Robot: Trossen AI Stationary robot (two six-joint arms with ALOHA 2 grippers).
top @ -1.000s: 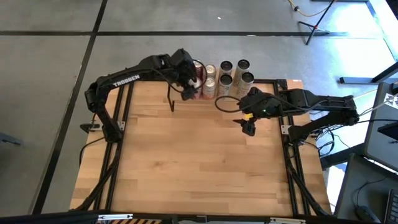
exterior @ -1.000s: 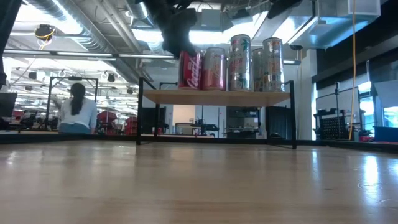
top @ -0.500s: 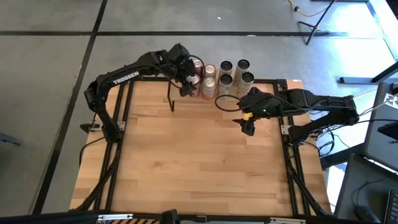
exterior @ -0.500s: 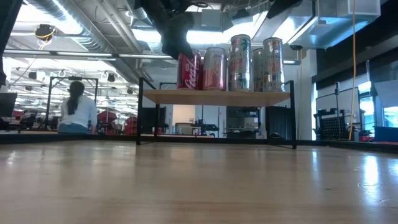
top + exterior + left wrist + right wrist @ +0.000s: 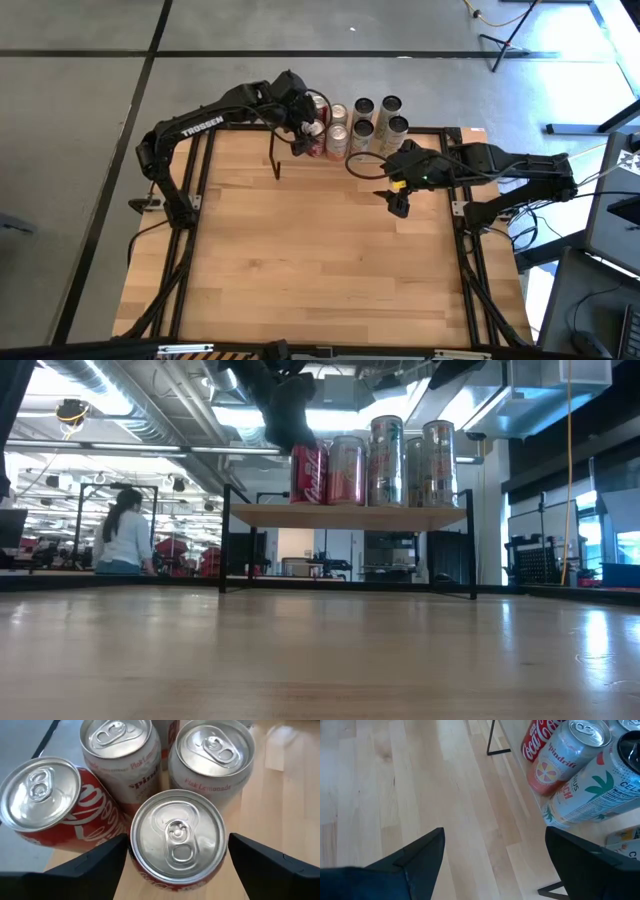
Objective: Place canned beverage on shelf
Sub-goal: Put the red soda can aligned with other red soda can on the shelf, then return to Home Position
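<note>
The shelf (image 5: 350,515), a light board on thin black legs, stands at the table's far edge and carries several upright cans. My left gripper (image 5: 300,125) is above the shelf's left end, opening around a red cola can (image 5: 175,837), which also shows in the low view (image 5: 308,472). Right beside it stand a second red can (image 5: 40,800) and two pale Spindrift cans (image 5: 120,750). My right gripper (image 5: 400,205) hangs open and empty over the tabletop, near the shelf's right end. My left gripper has the red can's upper part between its two fingers, one finger (image 5: 107,857) on each side of the rim (image 5: 137,845). The fingers come from above, pointing down. The can stands upright with its bottom on the shelf board (image 5: 310,506).
Taller silver cans (image 5: 385,460) fill the shelf's middle and right. The right wrist view shows cans (image 5: 560,755) at the shelf edge and bare tabletop (image 5: 420,780) in front. A person (image 5: 120,535) sits far off in the room behind.
My left gripper has gone a little toward the table's far edge over the shelf. The red can under it has shifted slightly along the board toward the neighbouring pink can, staying upright.
</note>
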